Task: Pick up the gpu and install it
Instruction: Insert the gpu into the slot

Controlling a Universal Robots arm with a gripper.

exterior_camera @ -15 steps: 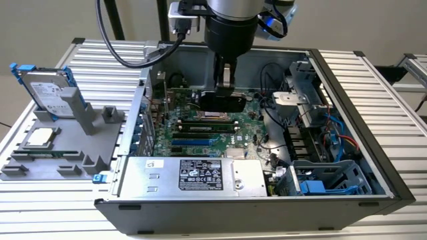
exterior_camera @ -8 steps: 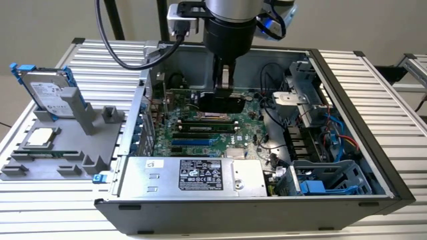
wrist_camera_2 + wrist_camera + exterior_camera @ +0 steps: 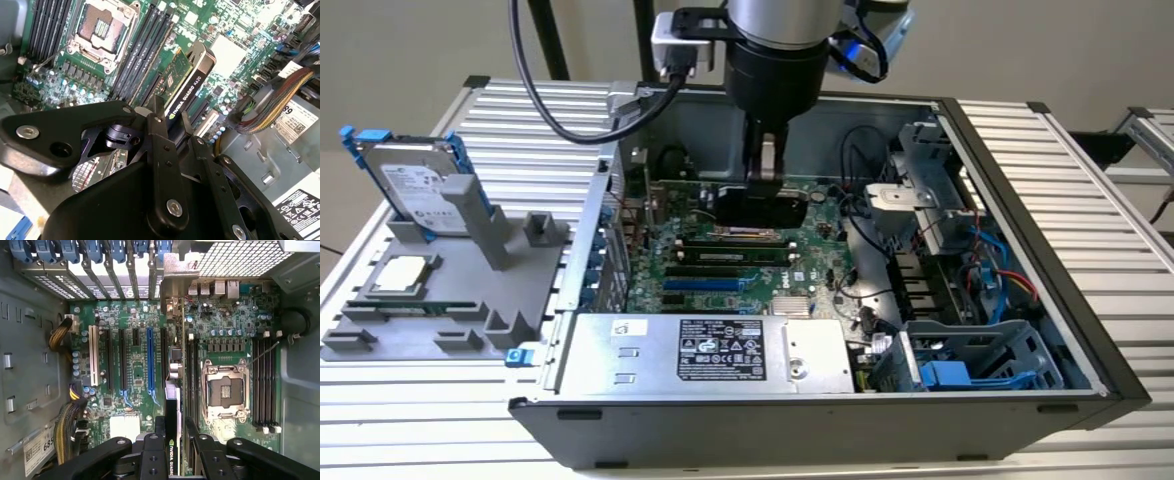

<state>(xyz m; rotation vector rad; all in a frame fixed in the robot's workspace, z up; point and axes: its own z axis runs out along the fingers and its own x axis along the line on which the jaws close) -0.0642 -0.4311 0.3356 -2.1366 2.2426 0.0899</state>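
My gripper (image 3: 767, 178) hangs inside the open computer case, shut on the gpu (image 3: 761, 207). The card stands on edge just above the green motherboard (image 3: 720, 270). In the second wrist view the gpu (image 3: 192, 82) shows its black shroud and green board between my two black fingers (image 3: 159, 130). In the first wrist view the gpu (image 3: 172, 405) appears edge-on, running beside the blue expansion slot (image 3: 150, 360). Its silver bracket (image 3: 172, 285) is near the case's rear slot openings. My gripper (image 3: 174, 424) grips the card's middle.
A silver power supply (image 3: 707, 350) lies along the case's front. Drive cage (image 3: 974, 360) and cables (image 3: 270, 105) fill the exterior view's right side. The open CPU socket (image 3: 225, 390) sits beside the memory slots. Outside the case, a grey fixture (image 3: 440, 300) holds a hard drive (image 3: 420, 185).
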